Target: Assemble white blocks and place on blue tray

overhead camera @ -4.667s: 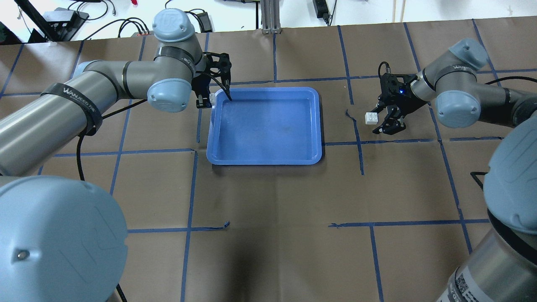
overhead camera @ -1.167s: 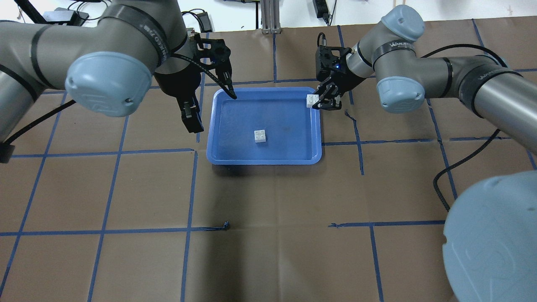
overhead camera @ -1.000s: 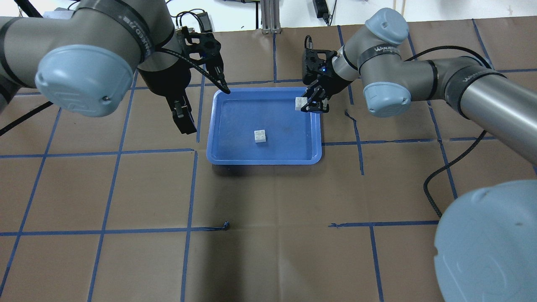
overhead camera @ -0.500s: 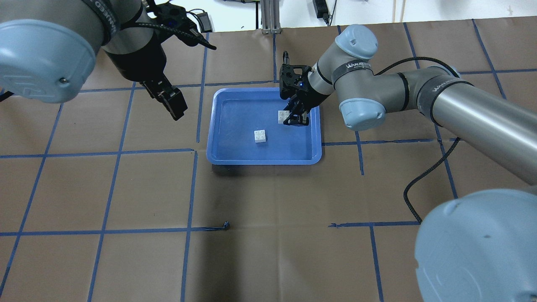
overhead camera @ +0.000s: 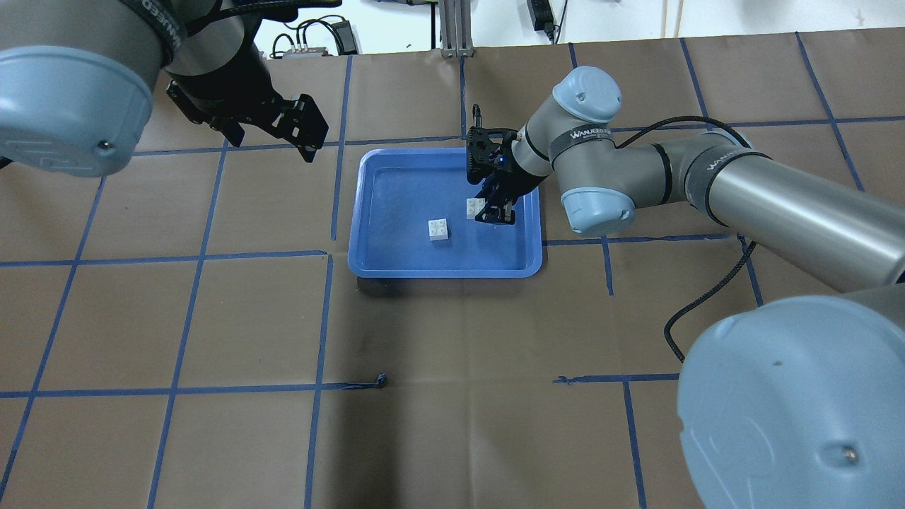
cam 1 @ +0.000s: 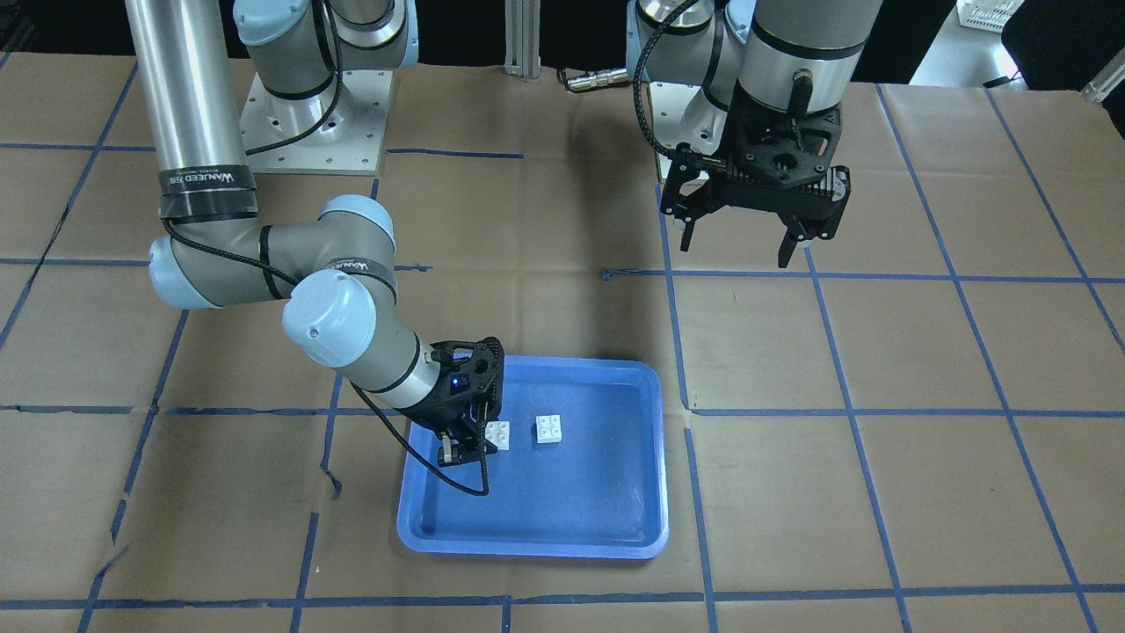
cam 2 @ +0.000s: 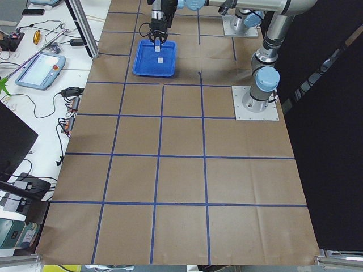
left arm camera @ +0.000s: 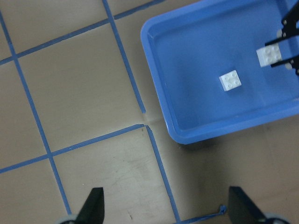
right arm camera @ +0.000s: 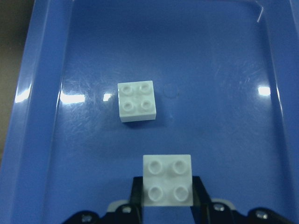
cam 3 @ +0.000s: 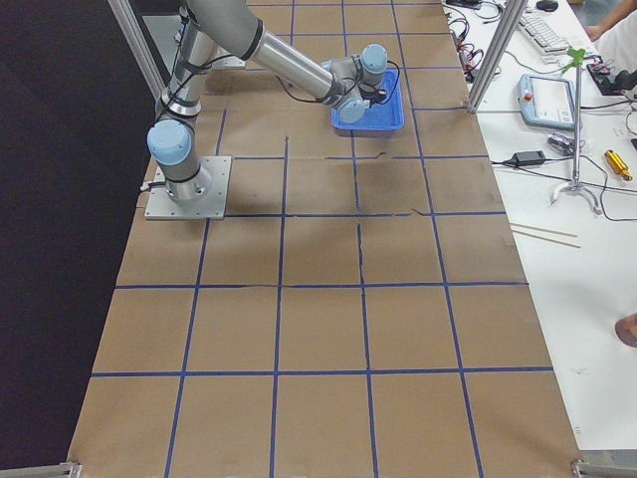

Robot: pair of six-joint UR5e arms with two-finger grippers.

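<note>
The blue tray [overhead camera: 396, 184] lies at mid-table. One white block [overhead camera: 439, 230] sits loose, studs up, on the tray floor; it also shows in the front view [cam 1: 550, 428] and both wrist views [left arm camera: 231, 80] [right arm camera: 137, 101]. My right gripper [overhead camera: 489, 211] is shut on the second white block [overhead camera: 474, 207], studs up, held just above the tray floor a short way right of the loose one [right arm camera: 167, 185]. My left gripper [overhead camera: 265, 138] hangs open and empty, high over the table behind and left of the tray [cam 1: 736, 251].
Brown paper with a blue tape grid [overhead camera: 318, 318] covers the table. Both arm bases [cam 1: 316, 123] stand at the robot side. Cables and gear [overhead camera: 332, 32] lie beyond the far edge. The right arm's cable [overhead camera: 707, 297] loops over the table.
My right gripper carried its block from the table's right side over the tray rim and down beside the loose block. My left gripper let go of that block in the tray and withdrew up and left.
</note>
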